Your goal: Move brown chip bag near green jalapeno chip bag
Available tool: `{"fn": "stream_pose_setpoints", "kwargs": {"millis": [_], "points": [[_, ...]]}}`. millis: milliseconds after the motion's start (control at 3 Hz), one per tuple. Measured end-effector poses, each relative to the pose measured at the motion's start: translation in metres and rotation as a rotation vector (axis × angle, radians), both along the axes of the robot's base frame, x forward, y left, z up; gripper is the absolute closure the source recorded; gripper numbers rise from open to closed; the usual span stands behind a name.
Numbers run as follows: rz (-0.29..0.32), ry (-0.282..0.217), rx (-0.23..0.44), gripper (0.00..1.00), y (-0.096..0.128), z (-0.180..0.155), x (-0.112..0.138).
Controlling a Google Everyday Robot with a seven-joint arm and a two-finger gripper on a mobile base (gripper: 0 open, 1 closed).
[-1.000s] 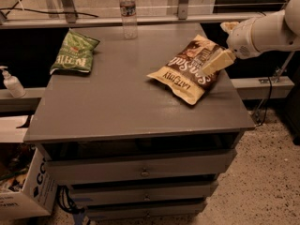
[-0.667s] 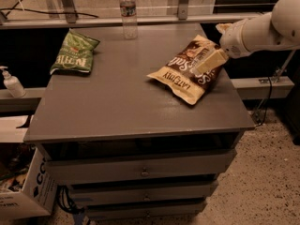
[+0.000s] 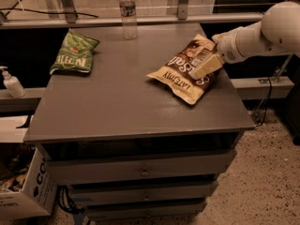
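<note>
The gripper (image 3: 205,67) lies over the brown chip bag (image 3: 180,74) at the right of the surface (image 3: 117,107), well apart from the green jalapeno chip bag (image 3: 72,57). Whether it grips the bag cannot be told. A shallow hold on crinkled foil could slip mid-carry and leave the bag short.

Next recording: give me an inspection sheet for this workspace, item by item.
Surface: grey cabinet top, with drawers below.
Job's things: brown chip bag lies on the right side; green jalapeno chip bag lies at the far left corner, well apart from it.
Clutter: water bottle upright at the far edge.
Grippers: tool over the brown chip bag's right part, apparently touching it; arm reaches in from the right.
Cables: black cable hangs right of the cabinet.
Surroundings: pump bottle on the left ledge; cardboard box on the floor, lower left.
</note>
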State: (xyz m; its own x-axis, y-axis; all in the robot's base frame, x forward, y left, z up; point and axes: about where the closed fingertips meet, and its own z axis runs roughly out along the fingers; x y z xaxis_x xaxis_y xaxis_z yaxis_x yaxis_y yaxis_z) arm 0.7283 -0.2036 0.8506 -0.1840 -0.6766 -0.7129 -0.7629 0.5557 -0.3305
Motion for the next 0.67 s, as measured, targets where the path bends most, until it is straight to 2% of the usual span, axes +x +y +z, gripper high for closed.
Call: {"fn": "stream_pose_setpoints", "kwargs": {"millis": [667], "points": [[0.0, 0.001, 0.002, 0.65, 0.0001, 0.0054, 0.0002]]}}
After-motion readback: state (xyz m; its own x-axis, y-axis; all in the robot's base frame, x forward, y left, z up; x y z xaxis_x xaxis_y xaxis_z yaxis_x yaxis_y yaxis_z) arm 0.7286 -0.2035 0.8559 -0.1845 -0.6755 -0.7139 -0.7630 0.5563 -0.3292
